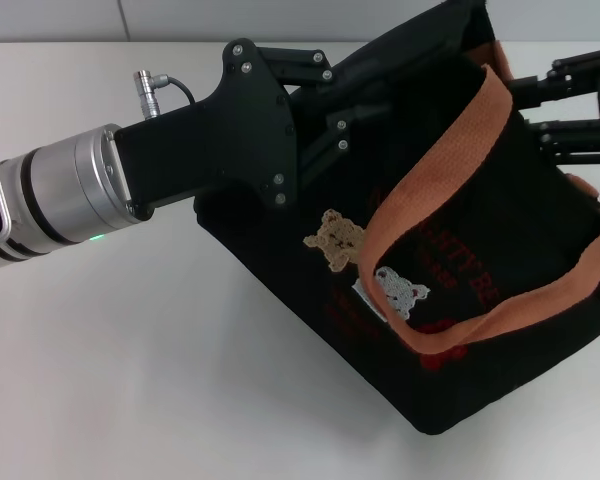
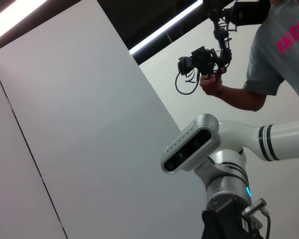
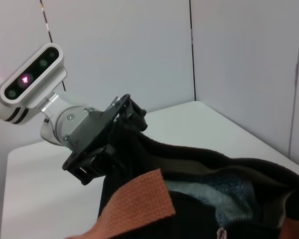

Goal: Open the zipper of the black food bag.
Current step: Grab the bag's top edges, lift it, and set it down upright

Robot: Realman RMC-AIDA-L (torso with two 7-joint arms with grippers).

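The black food bag (image 1: 500, 240) stands tilted on the white table, with its bears and red lettering facing me. My left gripper (image 1: 380, 95) reaches in from the left and is shut on the bag's top edge at its far-left corner. The right wrist view shows that same left gripper (image 3: 115, 145) clamped on the bag (image 3: 134, 169). My right gripper (image 1: 542, 105) is at the bag's far-right end, its fingertips hidden behind the fabric. In the right wrist view the zipper (image 3: 189, 158) edge gapes, showing pale bluish lining (image 3: 214, 191). A small silvery pull (image 3: 220, 233) shows at the picture's lower edge.
Orange-brown handles (image 1: 430, 170) loop across the bag's front. The white table (image 1: 130, 370) stretches to the left and toward me. White wall panels (image 3: 139, 45) stand behind the table. In the left wrist view a person (image 2: 274, 55) holds a camera rig beyond the right arm (image 2: 224, 169).
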